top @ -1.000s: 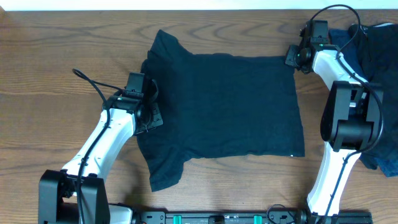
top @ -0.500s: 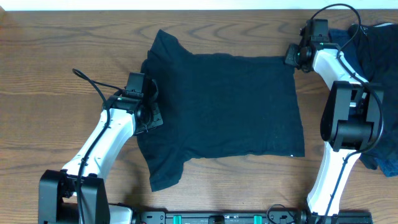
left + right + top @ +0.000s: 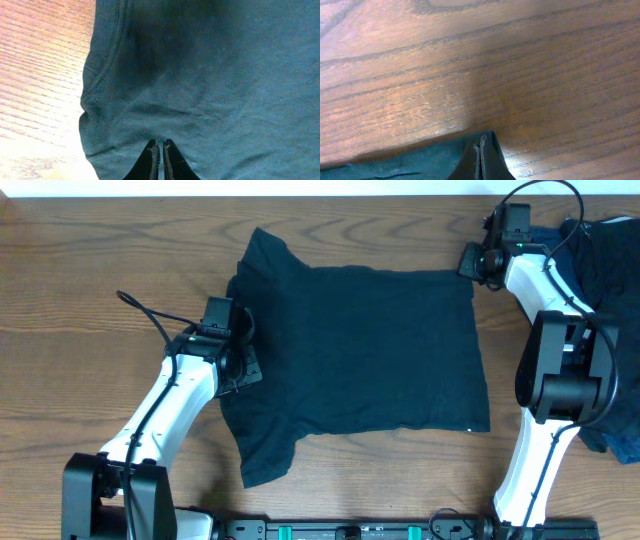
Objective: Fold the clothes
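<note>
The clothes in play are a very dark navy T-shirt (image 3: pixel 360 350), spread flat on the wooden table with its collar to the left and its hem to the right. My left gripper (image 3: pixel 245 352) rests at the collar end, jaws shut on a pinch of the fabric (image 3: pixel 210 75); the left wrist view shows the gripper (image 3: pixel 160 142) beside the ribbed collar (image 3: pixel 107 50). Over at the shirt's far right corner, my right gripper (image 3: pixel 472 265) is shut just above that corner. The right wrist view shows the cloth (image 3: pixel 420 162) lying beneath the gripper (image 3: pixel 482 136).
More dark clothes (image 3: pixel 610 240) lie heaped at the table's right edge, behind and under the right arm. A cable (image 3: pixel 150 315) trails off the left arm. Bare wood table (image 3: pixel 90 290) lies left of the shirt and along the far side.
The right gripper has closed just above the shirt's far right corner and shifted slightly toward the far edge. The left arm and the shirt have not visibly moved.
</note>
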`<state>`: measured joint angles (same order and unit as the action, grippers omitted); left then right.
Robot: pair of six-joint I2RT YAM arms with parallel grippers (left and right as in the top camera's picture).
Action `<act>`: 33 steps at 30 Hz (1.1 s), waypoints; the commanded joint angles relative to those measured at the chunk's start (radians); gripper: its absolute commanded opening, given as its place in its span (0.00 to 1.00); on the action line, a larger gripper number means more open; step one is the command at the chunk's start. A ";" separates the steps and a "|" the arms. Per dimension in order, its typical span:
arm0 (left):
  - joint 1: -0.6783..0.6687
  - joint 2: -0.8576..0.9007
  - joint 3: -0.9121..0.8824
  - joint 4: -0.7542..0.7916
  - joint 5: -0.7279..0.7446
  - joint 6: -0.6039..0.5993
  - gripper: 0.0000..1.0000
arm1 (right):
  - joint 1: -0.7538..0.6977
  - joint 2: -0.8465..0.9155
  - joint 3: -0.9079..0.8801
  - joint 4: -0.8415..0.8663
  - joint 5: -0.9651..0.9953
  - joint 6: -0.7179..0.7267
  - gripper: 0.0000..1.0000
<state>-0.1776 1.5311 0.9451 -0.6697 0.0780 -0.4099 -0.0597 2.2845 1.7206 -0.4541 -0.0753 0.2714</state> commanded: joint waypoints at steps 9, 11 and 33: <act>0.003 -0.001 0.008 -0.002 -0.011 0.017 0.08 | -0.010 0.010 0.013 -0.035 0.023 0.012 0.24; 0.003 -0.001 0.008 -0.002 -0.011 0.017 0.08 | -0.010 0.011 0.003 -0.031 0.045 0.012 0.23; 0.003 -0.001 0.008 -0.002 -0.011 0.017 0.08 | -0.006 0.025 -0.025 -0.032 0.045 0.012 0.20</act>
<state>-0.1776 1.5311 0.9451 -0.6697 0.0780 -0.4099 -0.0597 2.2845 1.7061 -0.4831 -0.0444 0.2813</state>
